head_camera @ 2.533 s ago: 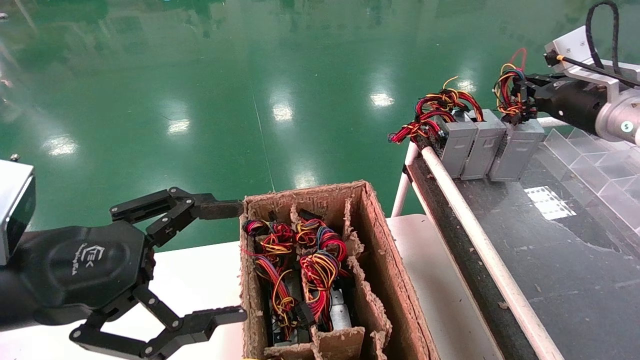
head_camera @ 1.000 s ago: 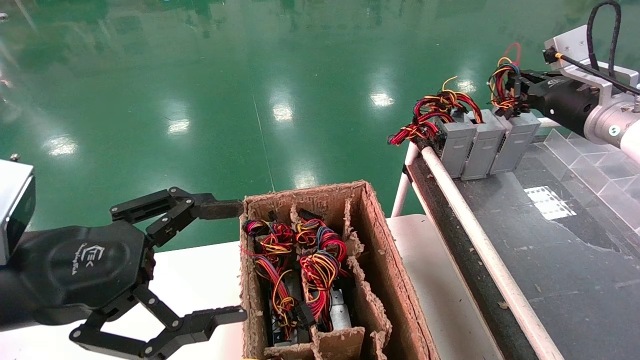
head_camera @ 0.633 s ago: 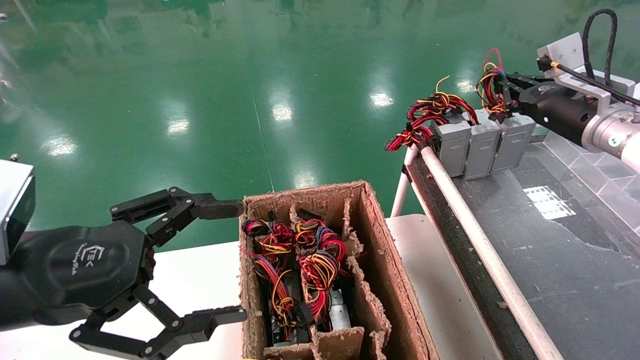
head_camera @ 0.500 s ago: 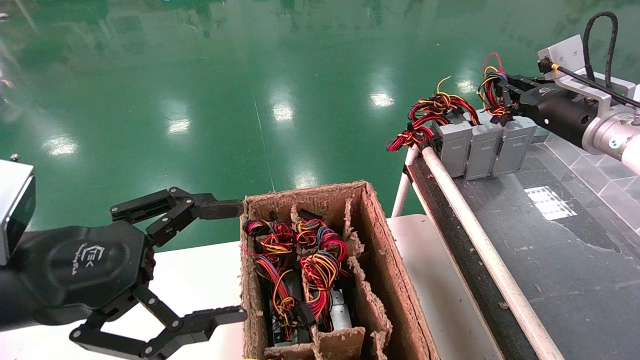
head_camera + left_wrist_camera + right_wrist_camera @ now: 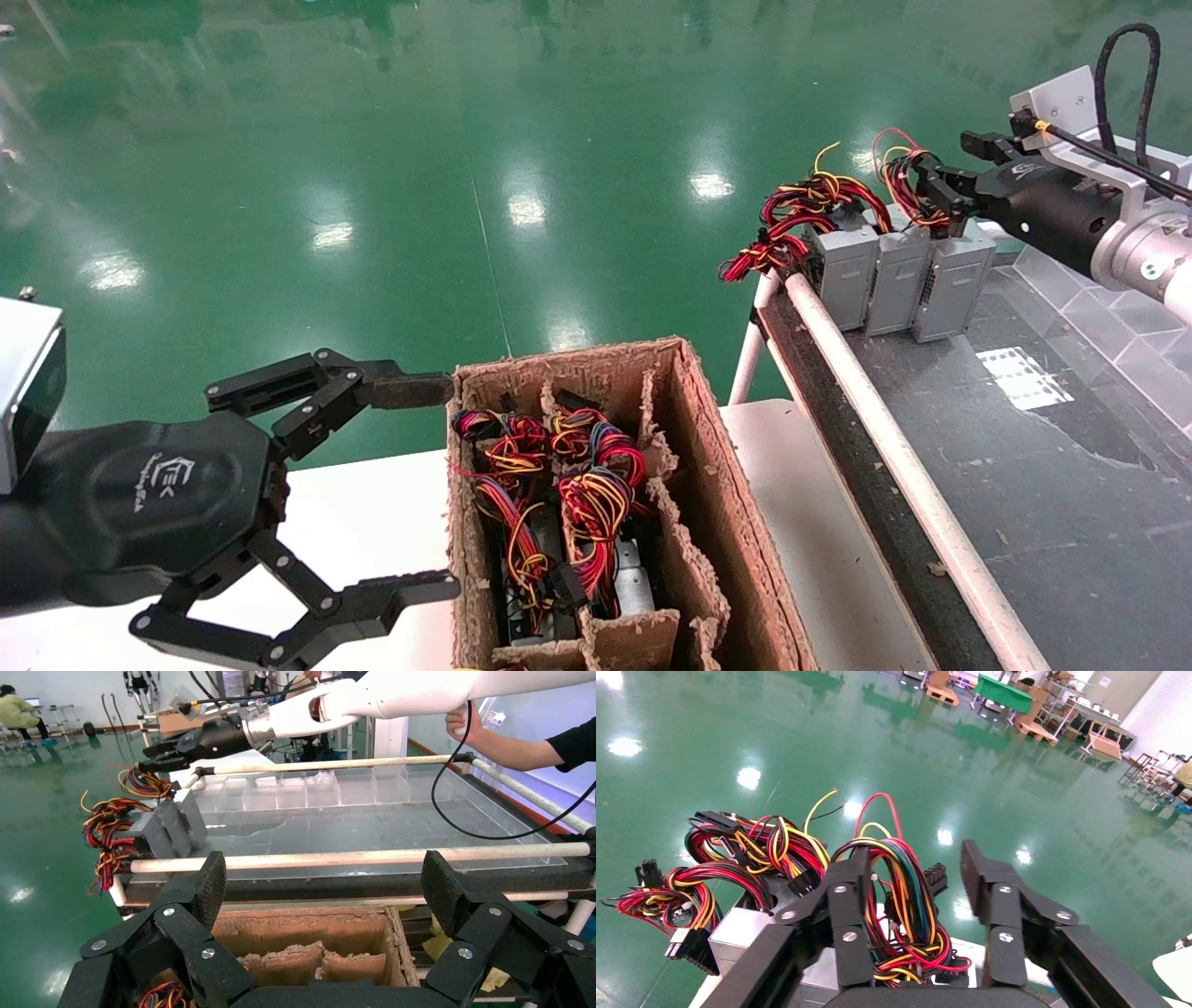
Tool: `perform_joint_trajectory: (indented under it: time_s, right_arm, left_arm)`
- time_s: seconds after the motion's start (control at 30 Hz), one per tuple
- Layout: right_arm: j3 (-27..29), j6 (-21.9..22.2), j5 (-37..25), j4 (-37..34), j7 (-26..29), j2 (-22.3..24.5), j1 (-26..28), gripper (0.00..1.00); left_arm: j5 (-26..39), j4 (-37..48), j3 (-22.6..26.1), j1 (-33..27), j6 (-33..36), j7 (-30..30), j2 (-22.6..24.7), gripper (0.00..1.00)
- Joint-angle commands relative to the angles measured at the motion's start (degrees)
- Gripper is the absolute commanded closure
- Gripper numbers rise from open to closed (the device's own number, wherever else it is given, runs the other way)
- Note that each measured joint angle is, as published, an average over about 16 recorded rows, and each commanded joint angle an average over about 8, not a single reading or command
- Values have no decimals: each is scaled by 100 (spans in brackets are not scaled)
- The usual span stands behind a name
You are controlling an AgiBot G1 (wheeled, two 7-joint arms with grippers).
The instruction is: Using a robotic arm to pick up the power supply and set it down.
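Observation:
The power supply (image 5: 952, 278) stands upright at the far end of the black table (image 5: 1043, 466), pressed against two like grey boxes (image 5: 866, 272). Its looped wire bundle (image 5: 899, 172) of red, yellow, blue and black wires rises from its top. My right gripper (image 5: 945, 168) is open around that bundle (image 5: 898, 903), one finger (image 5: 849, 903) touching the wires and the other standing clear. The left wrist view shows the same supply (image 5: 191, 815) below the right gripper (image 5: 158, 759). My left gripper (image 5: 438, 485) hangs open beside the cardboard box, holding nothing.
A torn cardboard box (image 5: 717, 503) with dividers holds several more wired supplies. A white rail (image 5: 875, 391) edges the black table. Clear plastic bins (image 5: 1099, 298) sit to the right of the supplies. A person's hand (image 5: 478, 727) holds a cable near the right arm.
My right gripper carried the power supply left against the other two boxes, set it down, then opened and let go of the wire bundle. The left arm has not moved.

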Motion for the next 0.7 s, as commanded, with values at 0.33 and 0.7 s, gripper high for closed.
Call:
perform_joint_trajectory:
  time_s: [0.33, 0.7]
  right_arm:
    - [-25, 29, -36, -81, -33, 54, 24, 0]
    - [-51, 27, -73, -150, 68, 184, 68, 0]
  left_arm:
    - [0, 0, 0, 0, 0, 0, 0, 0]
    - [-1, 0, 1, 0, 0, 0, 0, 0]
